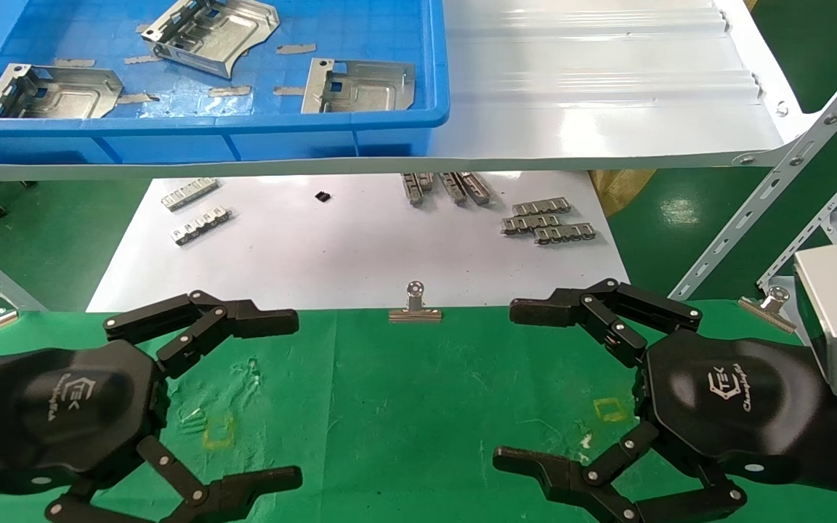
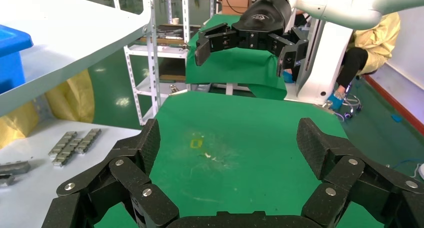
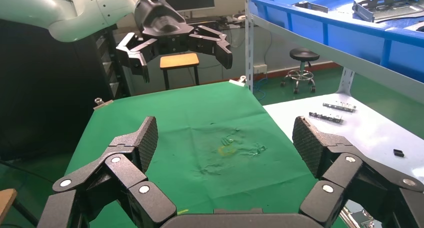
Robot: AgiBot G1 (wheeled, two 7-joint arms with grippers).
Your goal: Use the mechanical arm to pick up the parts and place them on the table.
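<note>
Three shiny silver parts lie in the blue bin (image 1: 208, 127) on the upper shelf: one at the back (image 1: 211, 33), one at the left (image 1: 51, 93), one at the right (image 1: 360, 86). They also show in the right wrist view (image 3: 385, 5). My left gripper (image 1: 291, 399) hovers open and empty over the left side of the green table (image 1: 404, 407). My right gripper (image 1: 513, 385) hovers open and empty over its right side. Each faces the other across the cloth. The left wrist view shows the left gripper (image 2: 230, 143) spread wide, and the right wrist view shows the right gripper (image 3: 225, 145) the same.
A white sheet (image 1: 360, 247) beyond the cloth carries ridged grey strips (image 1: 549, 221) and a small black piece (image 1: 322, 196). Binder clips (image 1: 415, 305) hold the cloth's far edge. The white shelf (image 1: 593, 87) overhangs, with slotted braces (image 1: 774, 189) at the right. Yellow squares (image 1: 219, 432) mark the cloth.
</note>
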